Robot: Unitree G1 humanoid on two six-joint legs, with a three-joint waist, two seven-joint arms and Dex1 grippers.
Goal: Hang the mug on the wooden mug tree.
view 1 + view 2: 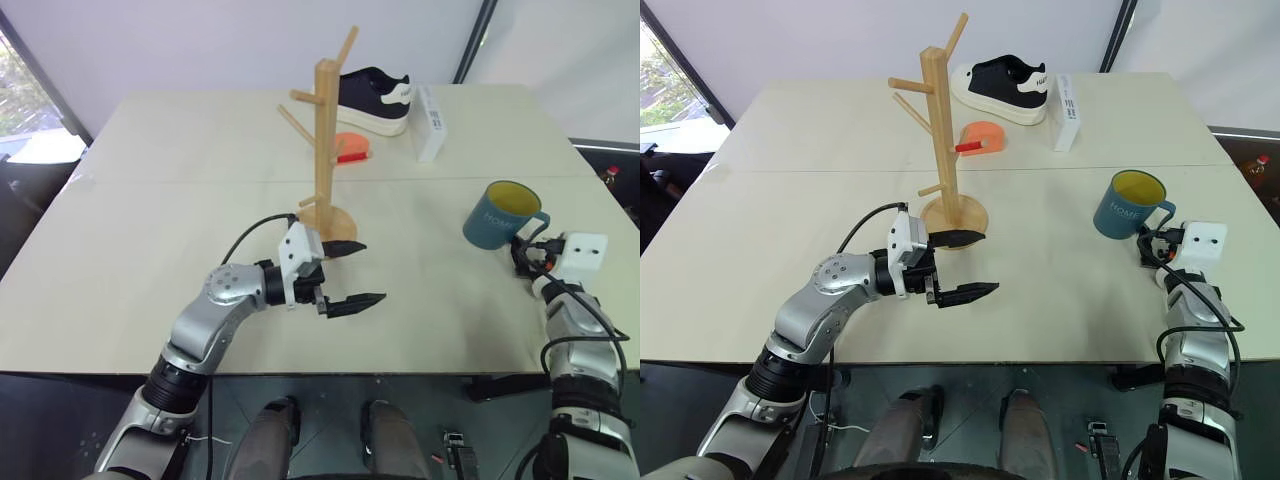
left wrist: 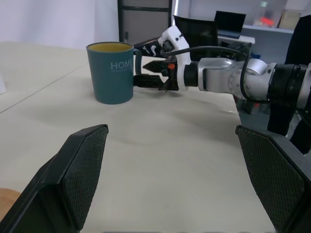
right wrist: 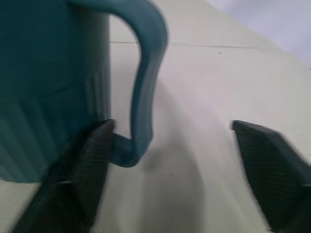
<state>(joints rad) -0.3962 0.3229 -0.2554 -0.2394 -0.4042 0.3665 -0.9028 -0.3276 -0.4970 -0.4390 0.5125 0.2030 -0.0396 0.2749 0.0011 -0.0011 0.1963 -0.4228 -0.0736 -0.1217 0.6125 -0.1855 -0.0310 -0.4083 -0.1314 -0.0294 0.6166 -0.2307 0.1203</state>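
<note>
The teal-blue mug (image 1: 498, 217) with a yellow inside stands upright at the table's right side, its loop handle (image 3: 146, 73) turned toward my right gripper (image 3: 172, 124). That gripper is open, its two fingers on either side of the handle: one finger (image 3: 92, 160) lies against the handle's foot by the mug wall, the other stands well apart. The wooden mug tree (image 1: 327, 140) stands at mid-table on its round base, pegs bare. My left gripper (image 1: 372, 271) hovers open just in front of the tree's base, pointing right toward the mug (image 2: 112, 73), holding nothing.
A black-and-white sneaker (image 1: 375, 98), a white box (image 1: 430, 122) and a small orange-red object (image 1: 352, 147) lie behind the tree. The table's right edge runs close to the mug. Bare table surface (image 1: 430, 290) lies between the two grippers.
</note>
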